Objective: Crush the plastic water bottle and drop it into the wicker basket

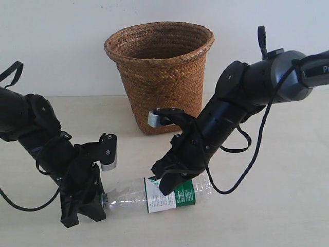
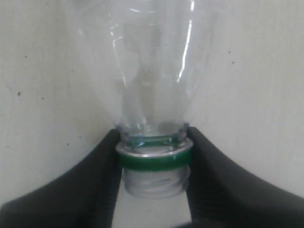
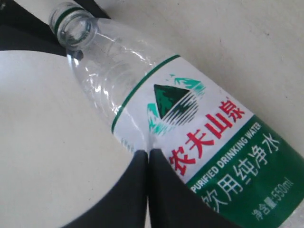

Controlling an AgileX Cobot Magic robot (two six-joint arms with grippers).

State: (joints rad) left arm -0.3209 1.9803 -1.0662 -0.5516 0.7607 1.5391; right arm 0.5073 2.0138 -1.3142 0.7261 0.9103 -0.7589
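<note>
The plastic water bottle [image 1: 175, 198] lies on its side on the table in front of the wicker basket [image 1: 159, 77], which stands upright at the back. Its mouth is open with only a green ring [image 2: 153, 160] left on the neck; no cap shows. My left gripper [image 1: 100, 200] is shut on the bottle's neck [image 2: 153, 134], one finger on each side of the ring. My right gripper [image 1: 167, 188] is shut, its fingers pressed together, and their tips [image 3: 148, 153] rest on the green-and-white label [image 3: 190, 118], which has a crease there.
The pale table [image 1: 277, 206] runs back to a white wall behind the basket. Black cables loop from both arms, one hanging down to the table beside the bottle's base [image 1: 241, 175].
</note>
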